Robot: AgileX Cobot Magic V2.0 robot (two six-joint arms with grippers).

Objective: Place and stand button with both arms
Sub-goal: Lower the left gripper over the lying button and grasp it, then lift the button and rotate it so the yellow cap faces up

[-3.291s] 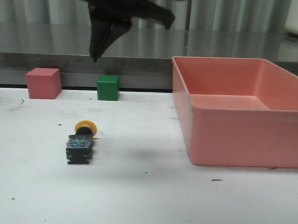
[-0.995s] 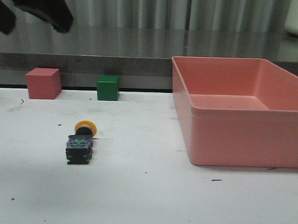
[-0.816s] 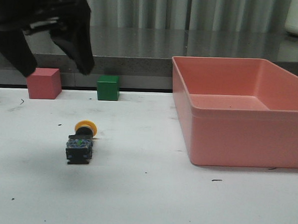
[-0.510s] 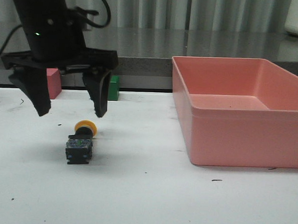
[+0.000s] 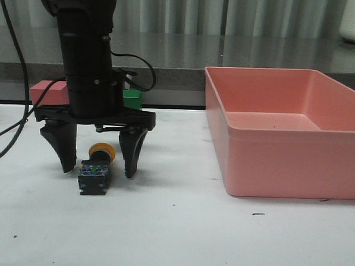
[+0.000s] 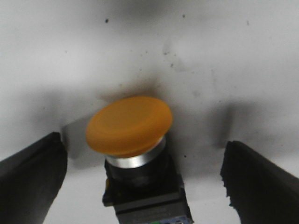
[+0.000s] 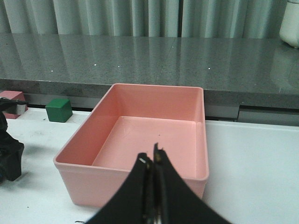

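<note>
The yellow-capped, black-bodied push-button (image 5: 96, 170) lies on its side on the white counter (image 5: 178, 240), left of the pink plastic bin (image 5: 288, 130). Left end effector (image 5: 97, 162) straddles it, fingers apart, ungrasped; right end effector (image 7: 151, 161) pressed together, empty. Grasping and standing remain.

Button (image 6: 129, 124): matt yellow cap, shiny metal collar. Bin (image 5: 265, 167): smooth pink plastic.

one button (image 5: 96, 169), three cubes (image 5: 49, 92) (image 7: 59, 110), one pink bin (image 5: 284, 132)
</note>
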